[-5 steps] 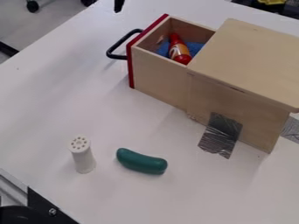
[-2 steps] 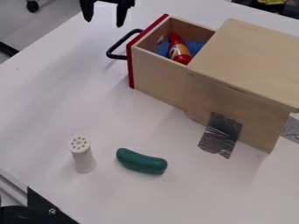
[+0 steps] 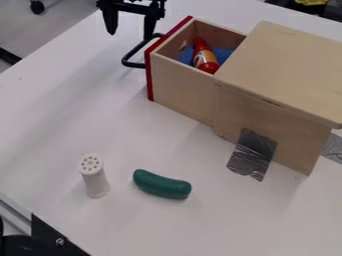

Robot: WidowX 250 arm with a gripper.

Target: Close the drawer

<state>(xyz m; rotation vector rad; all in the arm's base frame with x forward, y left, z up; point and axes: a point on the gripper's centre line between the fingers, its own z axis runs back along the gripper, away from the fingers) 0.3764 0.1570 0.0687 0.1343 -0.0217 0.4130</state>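
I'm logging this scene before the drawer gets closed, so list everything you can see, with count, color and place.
Drawer: one, pale wood with red front, pulled out of the box
Handle: one, black, on the drawer's front
Wooden box: one, pale wood, right side
Sauce bottle: one, red with orange label, inside the drawer
Cloth-like item: one, blue, beside and under the bottle
Tape strips: two, silver, one at the box's near side, one at the right edge
Shaker: one, white, upright, lower left
Toy cucumber: one, green, right of the shaker
Table: one, white, beneath these
Caster: one, black, upper left
Gripper: one, black, open, near the handle
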